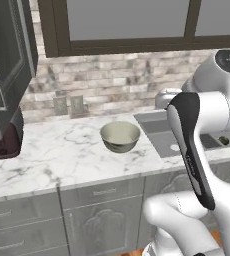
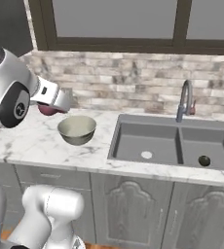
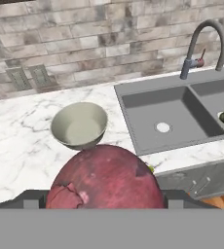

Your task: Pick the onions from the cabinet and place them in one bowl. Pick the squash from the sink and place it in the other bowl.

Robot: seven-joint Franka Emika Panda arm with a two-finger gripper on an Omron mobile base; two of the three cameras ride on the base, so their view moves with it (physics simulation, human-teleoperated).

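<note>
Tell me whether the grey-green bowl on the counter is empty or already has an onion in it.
Empty. The bowl shows only its bare pale inside in the hand view and in both base views. The reddish-purple onion sits between the gripper's fingers, not in the bowl.

- Soft, even light fills the room, bright, without harsh glare.
- The bowl [image 1: 120, 136] casts only a faint shadow on the marble desk [image 1: 62, 155].
- The sink [image 2: 172, 141] basins sit darker, softly shaded.
- Everything looks slightly blurry and low in detail; the red onion [image 3: 106, 177] looms large up close.

marble counter [image 1: 52, 160], bowl [image 1: 120, 136] (empty)
</note>
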